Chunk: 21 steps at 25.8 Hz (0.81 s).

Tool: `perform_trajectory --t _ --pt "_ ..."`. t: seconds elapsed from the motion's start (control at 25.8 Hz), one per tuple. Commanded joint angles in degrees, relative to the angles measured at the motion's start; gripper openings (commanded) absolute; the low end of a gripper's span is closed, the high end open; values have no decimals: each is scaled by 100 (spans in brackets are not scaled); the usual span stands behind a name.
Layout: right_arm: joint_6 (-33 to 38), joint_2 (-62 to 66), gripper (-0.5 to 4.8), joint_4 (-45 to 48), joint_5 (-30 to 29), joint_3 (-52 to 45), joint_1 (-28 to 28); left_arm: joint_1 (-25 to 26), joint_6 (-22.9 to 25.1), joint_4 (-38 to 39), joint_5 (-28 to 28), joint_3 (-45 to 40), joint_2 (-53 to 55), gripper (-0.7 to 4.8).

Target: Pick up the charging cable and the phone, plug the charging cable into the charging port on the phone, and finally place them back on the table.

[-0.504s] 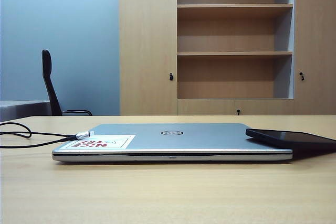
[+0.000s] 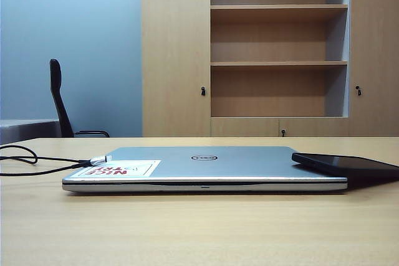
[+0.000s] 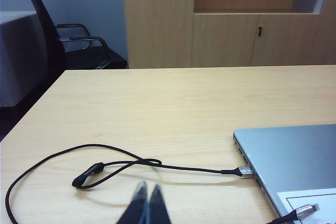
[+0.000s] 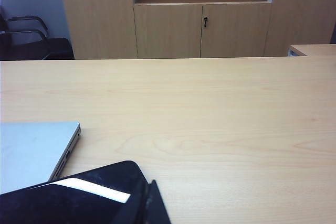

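The charging cable lies in loose loops on the table to the left of the closed silver laptop. One silver plug sits against the laptop's left edge, at or in a side port; which, I cannot tell. A second silver-tipped end rests on the lid's near-left corner beside a red-and-white sticker. The phone lies flat and face up, propped on the laptop's right edge and overhanging the table.

Neither arm appears in the exterior view. The left gripper hovers near the cable loops with its fingers clenched together, holding nothing. The right gripper hovers well above the table, short of the phone, fingers likewise pressed shut and empty.

Nothing is picked up yet, so the step in hand is reaching. Both sets of fingers should probably spread before descending. The left would do best to pinch the cord close behind the free plug on the lid, so the tip stays steerable. The right should take the phone by its long edges where it overhangs, leaving the port end exposed.
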<state>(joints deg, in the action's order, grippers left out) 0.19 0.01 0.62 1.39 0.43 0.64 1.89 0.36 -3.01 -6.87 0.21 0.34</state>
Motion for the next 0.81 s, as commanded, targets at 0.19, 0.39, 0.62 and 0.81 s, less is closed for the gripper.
perform_trajectory --t 0.19,0.39,0.62,0.81 --pt "46 39 -6 105 -2 640 0 -2 -531 -140 4 424 0 -6" --pt "157 474 -6 72 -4 1322 0 -4 -553 -136 4 951 2 -6" --pt "157 1322 -6 173 -9 2035 -2 -7 -649 -133 4 1445 299 -6" --pt "155 1954 -6 295 -177 2527 -7 -9 -684 -155 7 1878 946 -6"
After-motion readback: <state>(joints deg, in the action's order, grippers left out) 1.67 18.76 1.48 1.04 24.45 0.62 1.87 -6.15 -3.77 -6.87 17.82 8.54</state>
